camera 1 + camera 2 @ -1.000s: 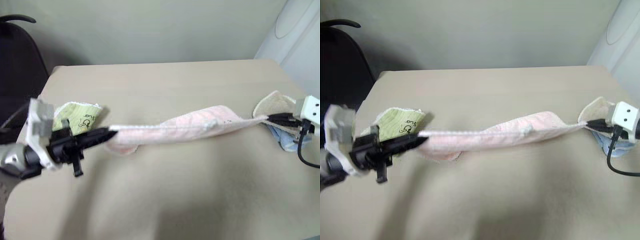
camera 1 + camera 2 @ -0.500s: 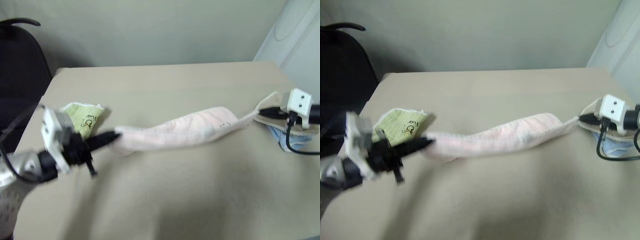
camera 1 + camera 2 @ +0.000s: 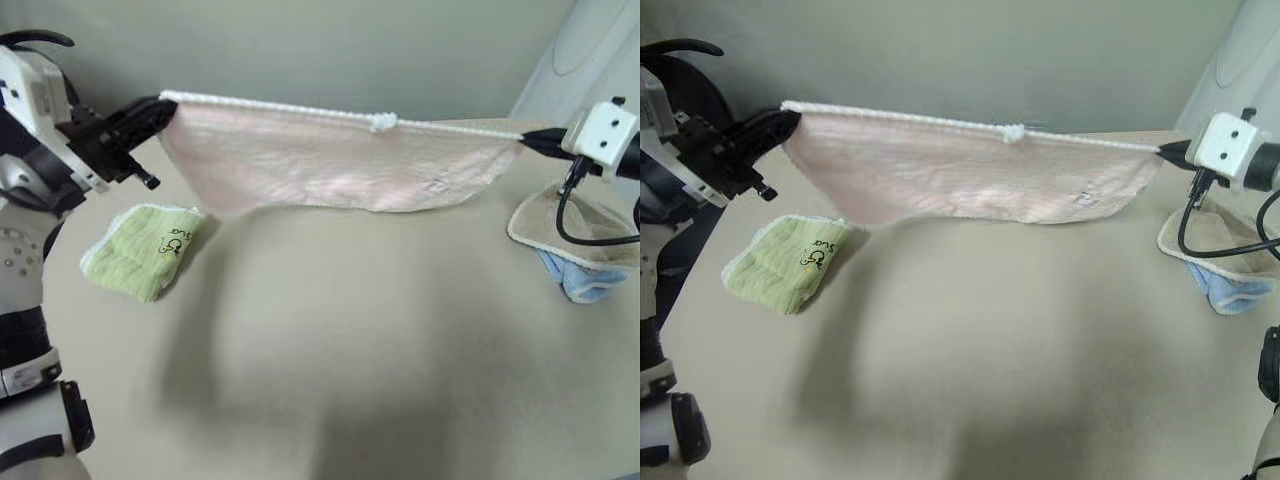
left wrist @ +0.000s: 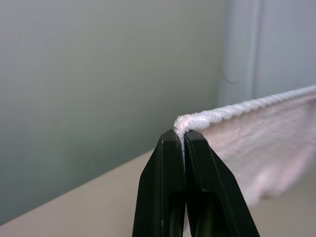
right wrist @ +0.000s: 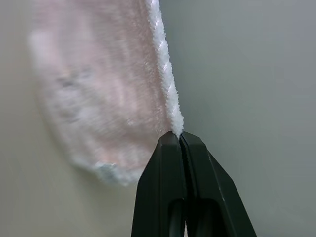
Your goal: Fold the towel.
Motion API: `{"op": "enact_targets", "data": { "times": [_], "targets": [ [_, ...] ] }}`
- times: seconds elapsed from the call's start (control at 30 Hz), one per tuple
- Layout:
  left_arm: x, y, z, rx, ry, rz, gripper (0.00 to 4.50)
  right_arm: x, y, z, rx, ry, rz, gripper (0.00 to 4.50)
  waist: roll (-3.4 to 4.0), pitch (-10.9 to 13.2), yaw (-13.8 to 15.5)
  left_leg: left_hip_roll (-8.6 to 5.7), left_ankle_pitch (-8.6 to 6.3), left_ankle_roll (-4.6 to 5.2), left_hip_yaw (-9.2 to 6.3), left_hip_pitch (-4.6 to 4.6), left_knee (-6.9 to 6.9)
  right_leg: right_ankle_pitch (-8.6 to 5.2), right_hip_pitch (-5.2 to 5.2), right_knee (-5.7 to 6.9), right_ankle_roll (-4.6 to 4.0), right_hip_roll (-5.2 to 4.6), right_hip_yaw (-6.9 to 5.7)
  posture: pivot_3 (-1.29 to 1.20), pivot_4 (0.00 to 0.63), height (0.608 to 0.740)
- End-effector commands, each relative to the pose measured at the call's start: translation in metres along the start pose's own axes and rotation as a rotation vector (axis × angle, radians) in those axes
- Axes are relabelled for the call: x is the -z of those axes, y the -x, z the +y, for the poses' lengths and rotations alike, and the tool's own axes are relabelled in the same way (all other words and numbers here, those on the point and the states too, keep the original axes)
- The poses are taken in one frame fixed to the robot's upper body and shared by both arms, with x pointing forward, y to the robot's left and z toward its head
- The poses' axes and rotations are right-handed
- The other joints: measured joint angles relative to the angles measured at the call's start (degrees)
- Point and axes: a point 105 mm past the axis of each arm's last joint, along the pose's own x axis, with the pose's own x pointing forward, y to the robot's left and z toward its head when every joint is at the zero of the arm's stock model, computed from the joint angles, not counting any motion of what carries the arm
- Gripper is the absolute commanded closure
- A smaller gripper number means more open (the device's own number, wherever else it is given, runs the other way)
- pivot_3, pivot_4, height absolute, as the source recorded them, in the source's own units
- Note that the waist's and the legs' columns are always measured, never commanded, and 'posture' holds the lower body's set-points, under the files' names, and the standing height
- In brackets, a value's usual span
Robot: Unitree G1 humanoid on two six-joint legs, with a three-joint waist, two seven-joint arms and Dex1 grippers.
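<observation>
The pale pink towel (image 3: pixel 330 160) hangs spread in the air above the table, its whitish stitched edge stretched taut along the top with a small loop tab near the middle. My left gripper (image 3: pixel 160 108) is shut on the towel's left top corner (image 4: pixel 190 121). My right gripper (image 3: pixel 528 140) is shut on the right top corner (image 5: pixel 174 123). The towel's lower edge sags free above the far part of the table.
A folded lime-green towel (image 3: pixel 140 248) lies at the table's left side. A beige-tan towel (image 3: pixel 575 225) sits on a blue cloth (image 3: pixel 580 280) at the right edge. The tan table (image 3: pixel 350 350) stretches in front; a dark chair (image 3: pixel 30 45) stands far left.
Both grippers have risen and moved forward, lifting the towel off the table. It went from a strip held stretched by its edge, its lower part trailing on the surface, to a sheet hanging spread between them.
</observation>
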Motion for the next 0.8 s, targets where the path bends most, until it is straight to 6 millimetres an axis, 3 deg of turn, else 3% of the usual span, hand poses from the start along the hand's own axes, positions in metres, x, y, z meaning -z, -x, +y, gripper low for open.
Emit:
{"op": "enact_targets", "data": {
  "times": [0.03, 0.1, 0.2, 0.37, 0.5, 0.67, 0.8],
  "targets": [
    [-0.001, 0.043, -0.030, 0.163, 0.018, 0.061, 4.49, 0.009, 0.036, 0.011, -0.075, -0.101, 0.017, 4.50, 0.03, 0.02, -0.20, 0.01, 0.01, -0.01, 0.04, -0.02, -0.03, 0.01, -0.03, -0.02, -0.02, 0.01, 0.01, 0.00, 0.150, 0.740],
    [0.020, 0.068, -0.055, 0.257, 0.052, 0.185, 4.49, 0.016, 0.049, 0.038, -0.200, -0.189, 0.044, 4.50, 0.00, 0.02, -0.16, 0.02, 0.12, -0.09, 0.09, -0.35, -0.11, 0.03, -0.28, 0.11, -0.02, 0.01, 0.00, 0.00, 0.150, 0.740],
    [0.046, 0.098, -0.075, 0.273, 0.126, 0.336, 4.49, 0.026, 0.066, 0.073, -0.348, -0.317, 0.097, 4.50, -0.13, 0.05, 0.13, 0.01, 0.13, -0.09, 0.10, -0.29, 0.01, 0.02, -0.17, 0.03, -0.02, 0.04, -0.02, 0.00, 0.150, 0.740],
    [0.069, 0.119, -0.104, 0.274, 0.228, 0.417, 4.49, 0.037, 0.073, 0.104, -0.441, -0.408, 0.143, 4.50, -0.07, 0.01, 0.12, 0.03, 0.12, -0.01, 0.17, 0.11, 0.04, 0.01, 0.20, 0.08, -0.02, 0.05, 0.02, 0.00, 0.150, 0.740],
    [0.088, 0.125, -0.125, 0.278, 0.280, 0.490, 4.49, 0.042, 0.064, 0.108, -0.445, -0.408, 0.150, 4.50, -0.08, 0.02, -0.15, 0.08, -0.40, 0.53, 0.24, 0.54, 0.01, -0.16, 0.59, 0.05, -0.05, 0.08, 0.05, 0.00, 0.150, 0.740],
    [0.094, 0.120, -0.117, 0.192, 0.289, 0.488, 4.49, 0.045, 0.035, 0.099, -0.397, -0.319, 0.145, 4.50, -0.04, 0.01, -0.39, 0.12, -0.52, 0.74, 0.23, 0.79, -0.02, -0.16, 0.76, 0.09, -0.05, 0.11, 0.05, 0.00, 0.150, 0.740],
    [0.102, 0.116, -0.087, 0.045, 0.273, 0.470, 4.49, 0.039, -0.006, 0.092, -0.353, -0.238, 0.111, 4.50, 0.06, -0.02, -0.57, 0.13, -0.55, 0.78, 0.20, 0.95, -0.03, -0.16, 0.86, 0.12, -0.06, 0.11, 0.02, 0.00, 0.150, 0.740]
  ]
}}
